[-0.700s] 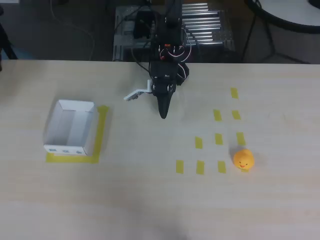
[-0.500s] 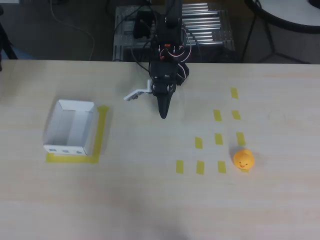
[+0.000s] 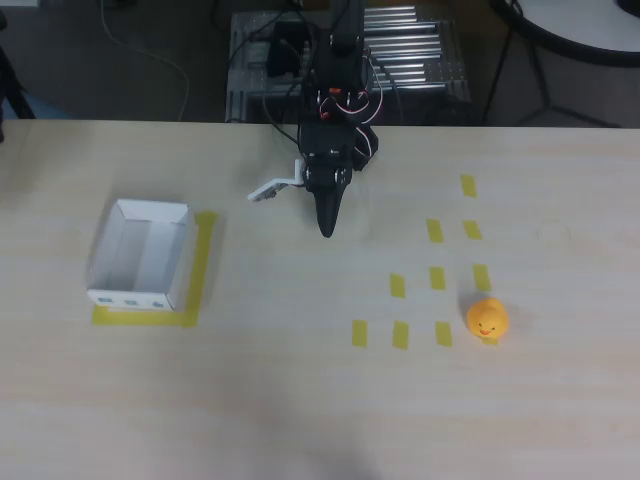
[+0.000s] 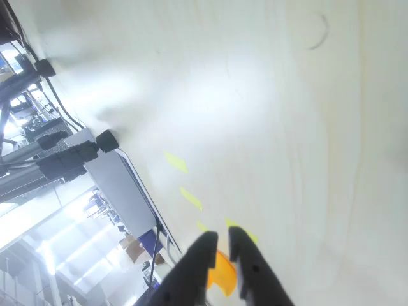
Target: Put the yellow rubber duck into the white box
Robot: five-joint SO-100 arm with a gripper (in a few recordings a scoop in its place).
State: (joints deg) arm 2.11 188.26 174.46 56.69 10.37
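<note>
In the overhead view, the yellow rubber duck sits nearest the lower edge, on the right half of the table, just right of the bottom row of small yellow tape marks. Across the table to the left, the white box stands open on a yellow tape frame, well apart from the duck. Farther back, at the table's far edge, the black gripper points down toward the table centre, its jaws drawn nearly together with nothing between them. The duck lies well apart from the tips, off to their lower right. In the wrist view, the fingers stand close with a narrow gap, and the duck shows as an orange patch beyond that gap.
</note>
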